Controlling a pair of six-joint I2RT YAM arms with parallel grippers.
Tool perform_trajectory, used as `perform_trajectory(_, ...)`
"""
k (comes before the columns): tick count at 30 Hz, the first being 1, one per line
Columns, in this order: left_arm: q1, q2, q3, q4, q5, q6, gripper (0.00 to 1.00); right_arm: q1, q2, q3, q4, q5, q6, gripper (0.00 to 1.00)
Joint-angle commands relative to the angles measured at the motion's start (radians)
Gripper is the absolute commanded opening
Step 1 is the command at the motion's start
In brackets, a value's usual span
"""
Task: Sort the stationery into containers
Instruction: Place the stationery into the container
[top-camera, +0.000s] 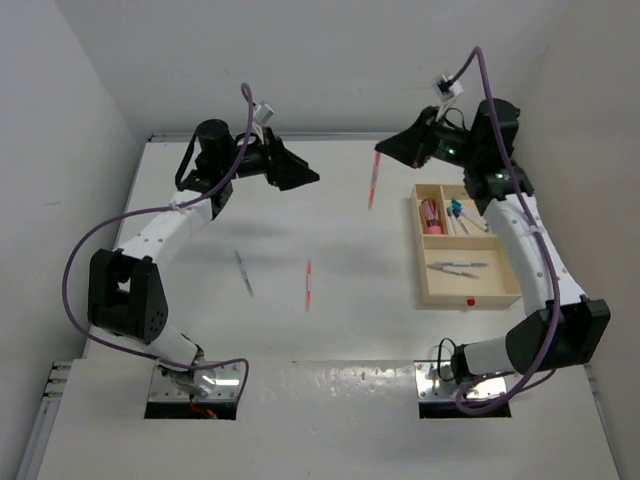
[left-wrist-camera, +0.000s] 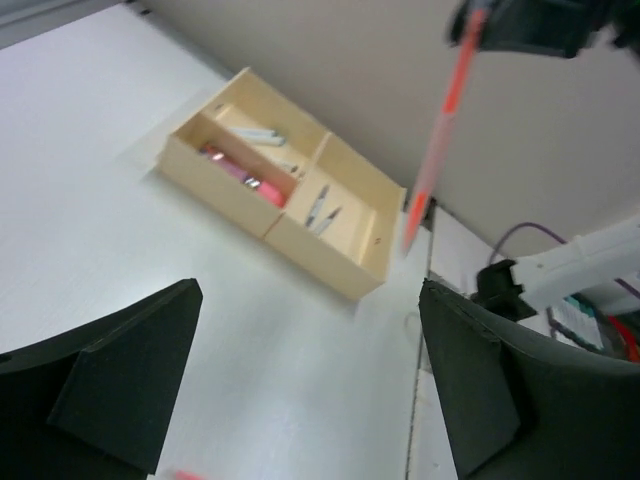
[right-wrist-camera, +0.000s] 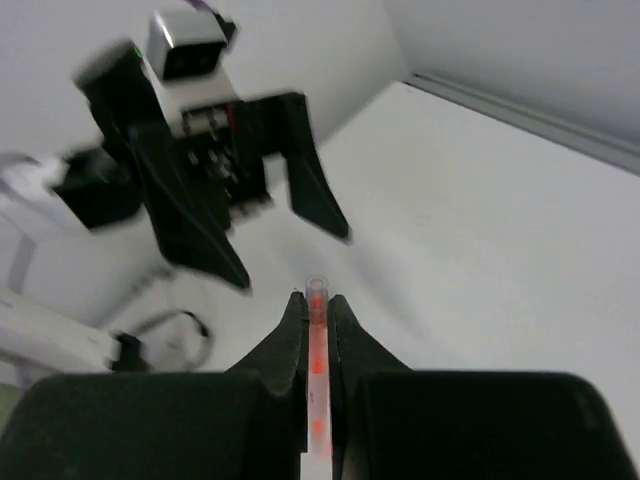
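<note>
My right gripper (top-camera: 384, 150) is shut on an orange-red pen (top-camera: 373, 185) that hangs tip-down above the table, left of the wooden tray (top-camera: 421, 262). In the right wrist view the pen (right-wrist-camera: 317, 372) sits between the closed fingers of that gripper (right-wrist-camera: 317, 303). My left gripper (top-camera: 300, 172) is open and empty, raised at the back left; it shows in its own view (left-wrist-camera: 310, 390). From there I see the hanging pen (left-wrist-camera: 437, 145) and the tray (left-wrist-camera: 330, 262). The tray holds a pink block (top-camera: 431, 214), teal-capped pens (top-camera: 460, 214) and grey pens (top-camera: 455, 267).
A grey pen (top-camera: 243, 272) and a thin red pen (top-camera: 308, 285) lie on the white table in front of the arms. The tray has a red dot (top-camera: 470, 300) on its near rim. Walls close the table at the back and sides.
</note>
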Motion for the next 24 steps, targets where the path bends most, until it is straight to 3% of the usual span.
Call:
perform_trajectory(1, 0.07, 0.032, 0.047, -0.166, 0.022, 0.135, 0.98, -0.11, -0.077, 0.073, -0.307, -0.117, -0.451, 0.0)
perform_trajectory(2, 0.081, 0.038, 0.056, -0.264, 0.023, 0.23, 0.98, -0.13, -0.08, 0.112, -0.528, -0.126, -0.577, 0.0)
perform_trajectory(3, 0.081, 0.04, 0.071, -0.313, 0.014, 0.279, 0.98, -0.168, -0.089, 0.13, -0.646, -0.12, -0.894, 0.0)
perform_trajectory(4, 0.079, 0.031, 0.073, -0.368, 0.0, 0.367, 0.98, -0.177, -0.095, 0.139, -0.87, -0.097, -1.069, 0.0)
perform_trajectory(5, 0.076, 0.025, 0.068, -0.421, -0.024, 0.402, 0.98, -0.178, -0.102, 0.124, -0.957, -0.062, -1.351, 0.0)
perform_trajectory(8, 0.041, 0.005, 0.045, -0.487, -0.058, 0.508, 0.97, -0.253, -0.129, 0.015, -1.114, 0.081, -1.69, 0.0)
perform_trajectory(12, -0.048, 0.011, 0.045, -0.614, -0.13, 0.722, 0.96, -0.335, -0.115, -0.103, -1.181, 0.164, -1.903, 0.0)
perform_trajectory(16, -0.128, 0.021, 0.009, -0.751, -0.349, 0.837, 0.94, -0.366, -0.123, -0.287, -1.086, 0.228, -2.023, 0.0)
perform_trajectory(24, -0.249, 0.035, -0.113, -0.742, -0.652, 0.616, 0.91, -0.377, -0.115, -0.485, -0.962, 0.319, -2.144, 0.0)
